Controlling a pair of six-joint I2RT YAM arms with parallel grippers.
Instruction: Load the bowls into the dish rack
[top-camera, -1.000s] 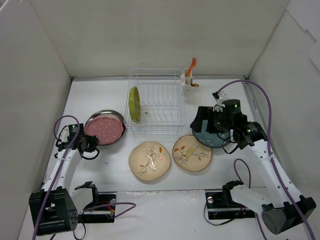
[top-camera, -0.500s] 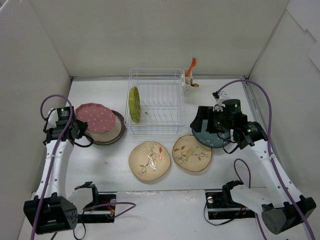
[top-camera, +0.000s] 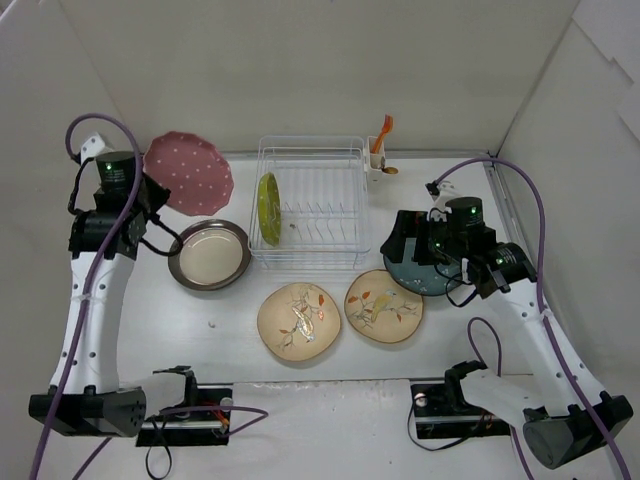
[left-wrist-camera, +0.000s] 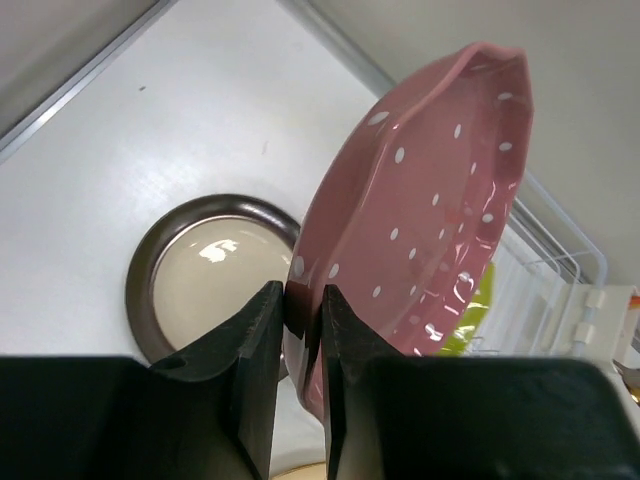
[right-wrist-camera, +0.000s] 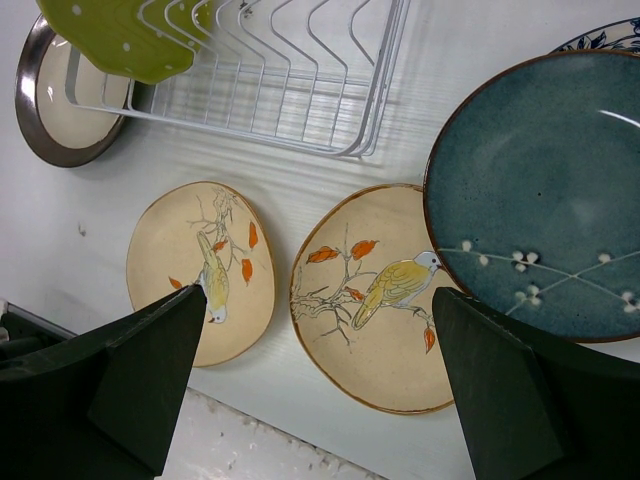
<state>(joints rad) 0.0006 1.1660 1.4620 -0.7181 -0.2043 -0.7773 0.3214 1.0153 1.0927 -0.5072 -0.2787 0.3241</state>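
My left gripper (top-camera: 152, 198) is shut on the rim of the pink bowl with white dots (top-camera: 188, 172), held tilted in the air left of the dish rack (top-camera: 310, 200); the grip shows in the left wrist view (left-wrist-camera: 303, 310) with the pink bowl (left-wrist-camera: 420, 210). A lime green bowl (top-camera: 268, 208) stands upright in the rack. A grey-rimmed bowl (top-camera: 209, 254) lies on the table below the pink one. Two cream bird bowls (top-camera: 298, 322) (top-camera: 384, 305) lie in front of the rack. My right gripper (top-camera: 412, 246) is wide open above the teal bowl (right-wrist-camera: 540, 190) and the right cream bowl (right-wrist-camera: 380, 300).
A white utensil cup (top-camera: 377, 166) with an orange utensil (top-camera: 382, 130) hangs on the rack's back right corner. A blue-patterned dish edge (right-wrist-camera: 610, 36) shows beyond the teal bowl. White walls close in the back and both sides.
My left gripper has lifted the pink bowl off the grey-rimmed bowl and carried it up and toward the back wall, tilting it. The right arm has not moved.
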